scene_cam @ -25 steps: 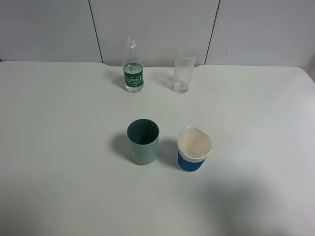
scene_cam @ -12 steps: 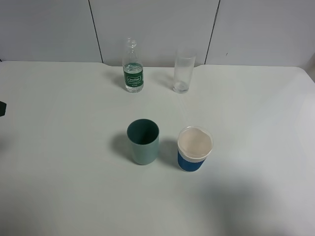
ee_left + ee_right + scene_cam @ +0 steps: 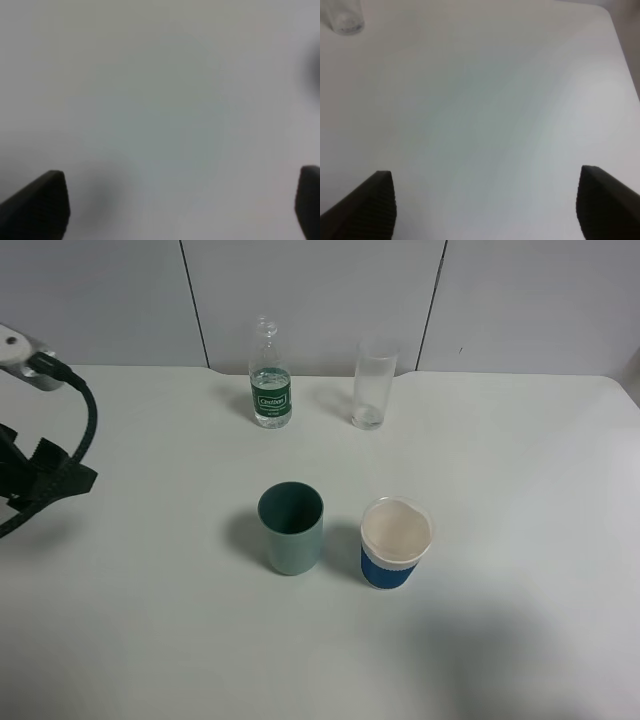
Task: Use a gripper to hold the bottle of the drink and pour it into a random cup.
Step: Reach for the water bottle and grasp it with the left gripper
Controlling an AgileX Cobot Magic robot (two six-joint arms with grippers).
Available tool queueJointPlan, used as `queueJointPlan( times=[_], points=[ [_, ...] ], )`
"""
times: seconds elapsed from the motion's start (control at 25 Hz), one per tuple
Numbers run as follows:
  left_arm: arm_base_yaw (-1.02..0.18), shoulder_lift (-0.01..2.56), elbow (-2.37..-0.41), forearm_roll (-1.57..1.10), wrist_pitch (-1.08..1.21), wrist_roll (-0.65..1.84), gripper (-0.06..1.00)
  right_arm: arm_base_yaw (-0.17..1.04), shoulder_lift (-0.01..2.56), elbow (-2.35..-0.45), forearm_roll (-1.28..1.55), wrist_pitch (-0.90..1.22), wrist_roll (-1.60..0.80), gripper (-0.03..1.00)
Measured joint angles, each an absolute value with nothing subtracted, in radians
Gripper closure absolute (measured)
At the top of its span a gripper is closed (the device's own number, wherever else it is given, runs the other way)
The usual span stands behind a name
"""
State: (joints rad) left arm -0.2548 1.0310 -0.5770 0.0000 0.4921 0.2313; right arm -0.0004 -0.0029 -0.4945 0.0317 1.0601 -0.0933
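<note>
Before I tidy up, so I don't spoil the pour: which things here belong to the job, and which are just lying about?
Job: bottle of the drink, tall clear glass, teal cup, white paper cup with blue band, left gripper.
Lying about: nothing.

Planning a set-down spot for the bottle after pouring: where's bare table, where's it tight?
Bare: table right of the glass and paper cup; the band between bottle and teal cup; the strip in front of both cups. Tight: the gap between teal cup and paper cup. The left gripper is over the left edge.
</note>
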Motion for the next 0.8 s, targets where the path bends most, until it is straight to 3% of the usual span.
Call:
queueJointPlan(
  times=[0.32,0.8],
  points=[
    [-0.357,1.217,-0.578,0.0,0.296,0.246,0.07,0.0,-0.003,-0.494,0.032,1.06,-0.093,0.23],
    [-0.368,1.423,-0.579,0.0,0.008,0.249,0.07,0.0,-0.003,-0.494,0.032,1.06,-0.093,0.23]
  ],
)
